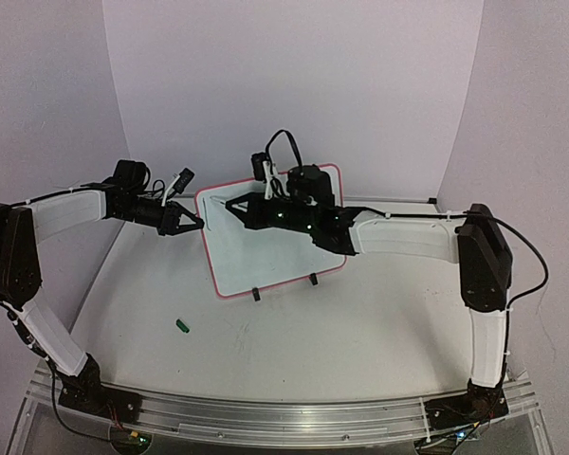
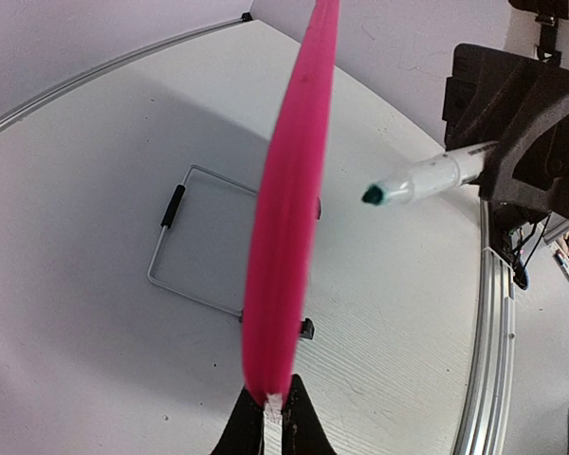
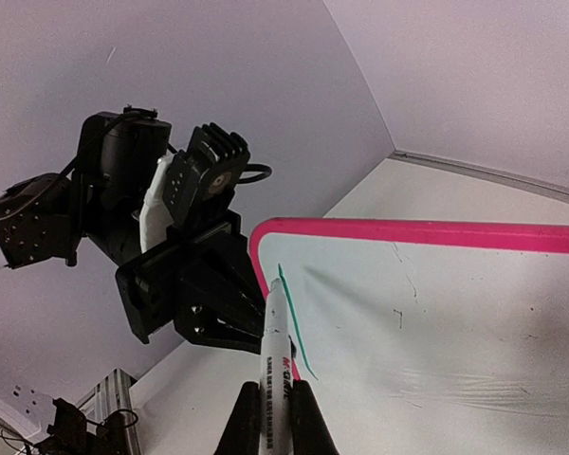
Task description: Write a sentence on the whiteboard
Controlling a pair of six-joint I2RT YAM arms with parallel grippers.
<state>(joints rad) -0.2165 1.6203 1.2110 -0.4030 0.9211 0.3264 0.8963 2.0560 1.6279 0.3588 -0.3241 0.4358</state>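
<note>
1. Writing is barely starting: my right gripper (image 3: 270, 422) is clamping a white marker with a green tip (image 3: 274, 327). The tip is hovering just off the far-left corner of the small white whiteboard with a thin pink frame (image 1: 266, 258), which is standing centrally.
2. My left gripper (image 2: 273, 422) is pinching the board's left edge, jaws narrow.
3. I am seeing one thin green stroke (image 3: 302, 341), no words.
4. I am judging that the next move needs light contact, then rightward travel.
5. A small green cap (image 1: 181, 325) is lying near-left, well apart; the left gripper is crowding the row's start.

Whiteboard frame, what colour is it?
The whiteboard frame is bright pink. It shows best in the left wrist view, seen edge-on.
</note>
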